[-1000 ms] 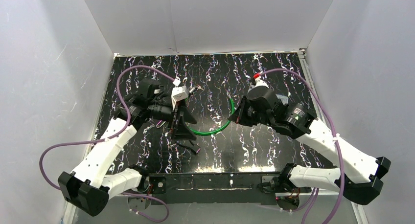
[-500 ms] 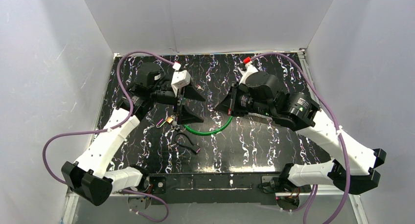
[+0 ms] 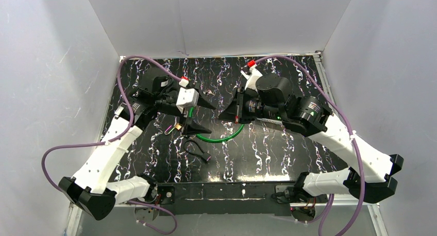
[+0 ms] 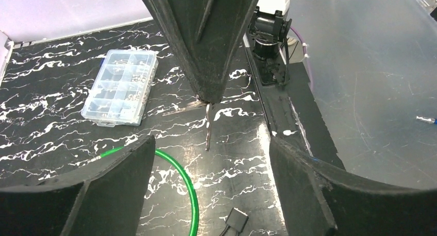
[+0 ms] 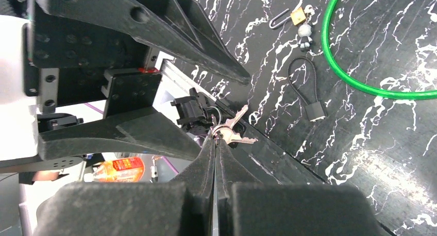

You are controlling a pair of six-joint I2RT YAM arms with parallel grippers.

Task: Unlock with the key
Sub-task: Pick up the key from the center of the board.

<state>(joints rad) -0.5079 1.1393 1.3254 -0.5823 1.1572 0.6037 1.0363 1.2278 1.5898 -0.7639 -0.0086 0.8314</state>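
judged a handover: the left gripper (image 4: pixel 211 143) should close squarely on the blade of the key (image 4: pixel 207 125) before the other lets go, or it may swing. in the left wrist view its fingers (image 4: pixel 111 179) fill the bottom corners, wide apart and empty. the key hangs mid-frame beyond them from the right gripper (image 4: pixel 208 94), pinched fully closed. the padlock (image 3: pixel 178 127) lies on the table (image 3: pixel 288 153), left of centre.
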